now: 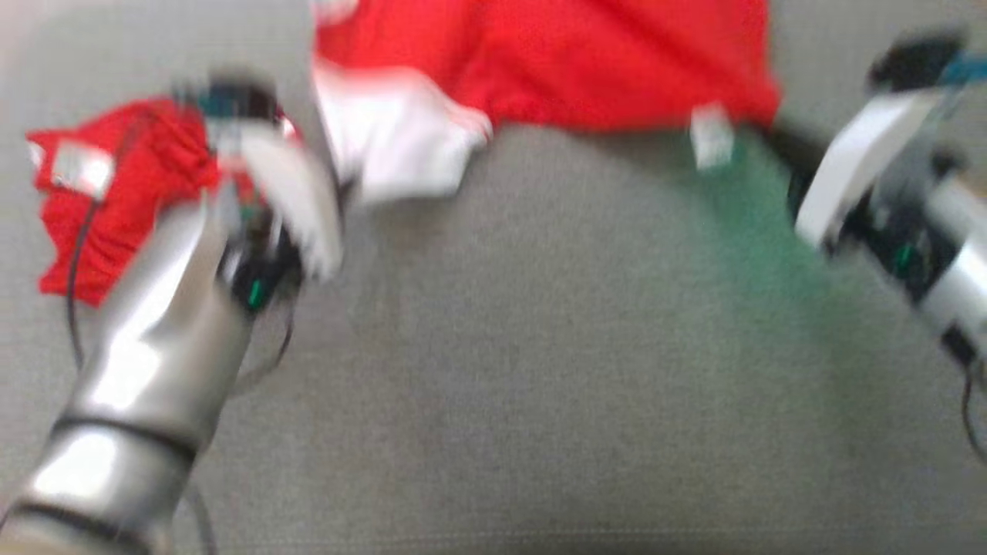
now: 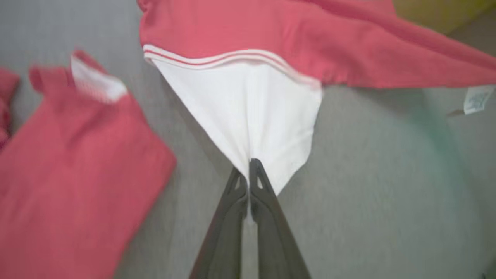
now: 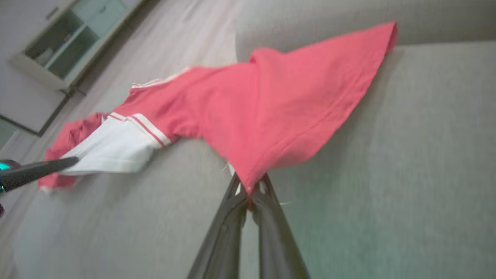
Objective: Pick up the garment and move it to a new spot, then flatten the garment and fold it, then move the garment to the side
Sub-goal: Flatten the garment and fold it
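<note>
Spanning left to right, the garment (image 1: 586, 62) is pinched by the left claw (image 2: 249, 170) at its white sleeve (image 2: 248, 112), the right claw (image 3: 251, 192) at its red hem (image 3: 279, 159).

Motion smears the whole head view, where the garment (image 1: 555, 62) runs off the top edge. At the bottom centre of each wrist view, cloth vanishes between the closed fingers of the left gripper (image 2: 248, 164) and the right gripper (image 3: 250, 188). The tag (image 2: 477, 99) at the left wrist view's right edge is too small to read. The red heap (image 2: 77, 166), cut by that view's left and bottom edges, may be separate clothing.
</note>
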